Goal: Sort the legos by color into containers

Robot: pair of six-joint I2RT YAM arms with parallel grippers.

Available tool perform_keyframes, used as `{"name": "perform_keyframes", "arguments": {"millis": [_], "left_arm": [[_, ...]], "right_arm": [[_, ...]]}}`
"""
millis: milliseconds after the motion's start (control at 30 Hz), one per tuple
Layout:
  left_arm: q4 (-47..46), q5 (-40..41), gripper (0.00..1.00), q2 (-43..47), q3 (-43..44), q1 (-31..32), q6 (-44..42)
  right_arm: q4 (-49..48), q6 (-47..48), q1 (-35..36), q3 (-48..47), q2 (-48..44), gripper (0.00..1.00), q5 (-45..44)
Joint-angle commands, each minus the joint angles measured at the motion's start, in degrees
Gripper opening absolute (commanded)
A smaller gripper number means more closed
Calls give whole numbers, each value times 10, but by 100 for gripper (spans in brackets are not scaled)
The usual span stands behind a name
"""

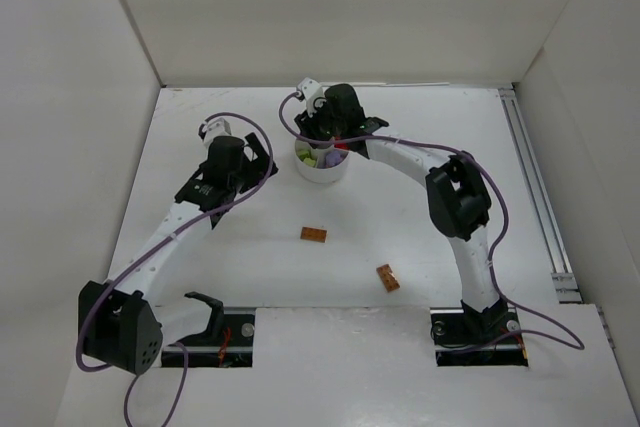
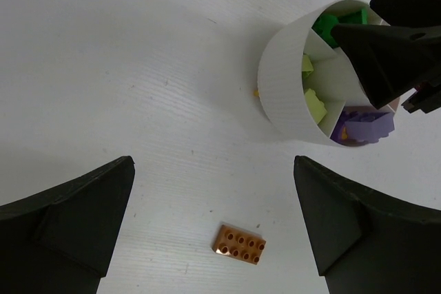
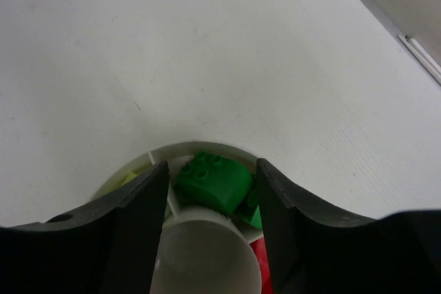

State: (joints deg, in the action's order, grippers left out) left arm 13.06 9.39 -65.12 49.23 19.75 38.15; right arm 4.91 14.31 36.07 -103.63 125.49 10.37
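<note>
The white dish (image 2: 281,80) sat mid-table, separate wedges holding green bricks (image 3: 210,180), pale yellow-green bricks (image 2: 313,105) and purple bricks (image 2: 364,126). The right gripper (image 3: 211,166) hung over it, jaws slightly parted either side of the green. The left gripper (image 2: 212,170) gaped wide to the left of an orange-brown brick (image 2: 239,244) lying outside.

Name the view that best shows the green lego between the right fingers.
Right wrist: the green lego sits centred, studs clear. Left wrist shows it partly hidden behind the right fingers; top external hides it under the right arm.
</note>
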Motion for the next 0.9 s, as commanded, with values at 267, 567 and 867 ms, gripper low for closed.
{"name": "perform_keyframes", "arguments": {"millis": [267, 567, 867], "left_arm": [[-17, -46, 100, -4, 26, -4, -19], [77, -130, 100, -58, 18, -4, 31], [115, -194, 100, -157, 1, 52, 192]], "right_arm": [[-27, 7, 3, -2, -78, 66, -6], [-27, -55, -2, 54, -198, 100, -203], [99, -258, -32, 271, -399, 100, -447]]}}
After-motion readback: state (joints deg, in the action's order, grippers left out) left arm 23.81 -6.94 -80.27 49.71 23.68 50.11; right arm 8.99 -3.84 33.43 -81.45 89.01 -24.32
